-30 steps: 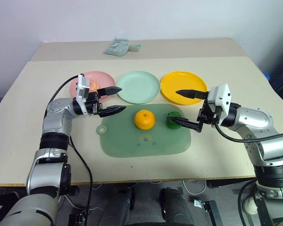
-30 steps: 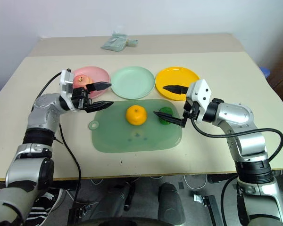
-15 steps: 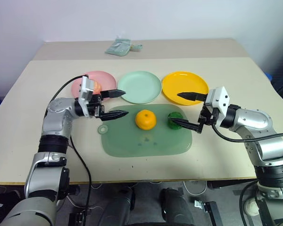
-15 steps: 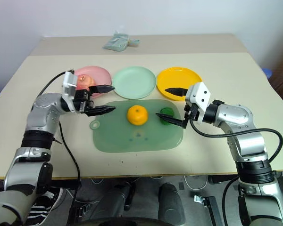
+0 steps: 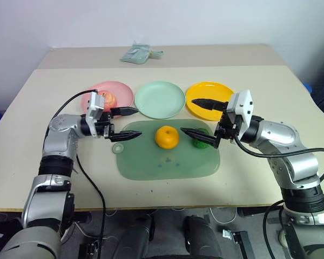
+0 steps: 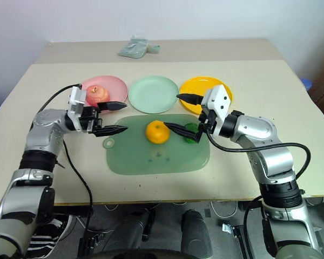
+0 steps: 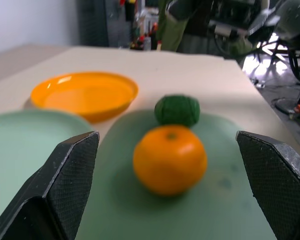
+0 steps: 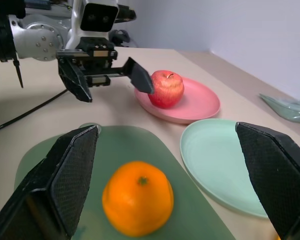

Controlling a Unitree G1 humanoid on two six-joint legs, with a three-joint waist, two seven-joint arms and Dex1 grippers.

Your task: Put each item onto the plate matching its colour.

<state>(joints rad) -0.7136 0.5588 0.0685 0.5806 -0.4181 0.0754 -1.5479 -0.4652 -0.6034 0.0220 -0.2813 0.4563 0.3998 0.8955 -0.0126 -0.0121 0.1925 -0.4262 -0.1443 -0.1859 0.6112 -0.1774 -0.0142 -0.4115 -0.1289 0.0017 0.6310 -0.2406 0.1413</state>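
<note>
Apple [image 6: 97,95] on pink plate [image 6: 114,86], upper left of centre. Mint plate [image 6: 153,94] and yellow plate [image 6: 205,86] bare, in a row to its right. Mandarin [image 6: 157,131] and green ball [image 6: 191,131] on mat [image 6: 156,156] at mid-frame, apart, ball to the right. Left gripper [image 6: 115,117] wide, empty, at mat's left edge below the apple. Right gripper [image 6: 179,112] wide, empty, spanning yellow plate's rim to ball. Bare table [image 6: 259,81] along right side and lower left. Pale bundle [image 6: 135,47] at far edge.
</note>
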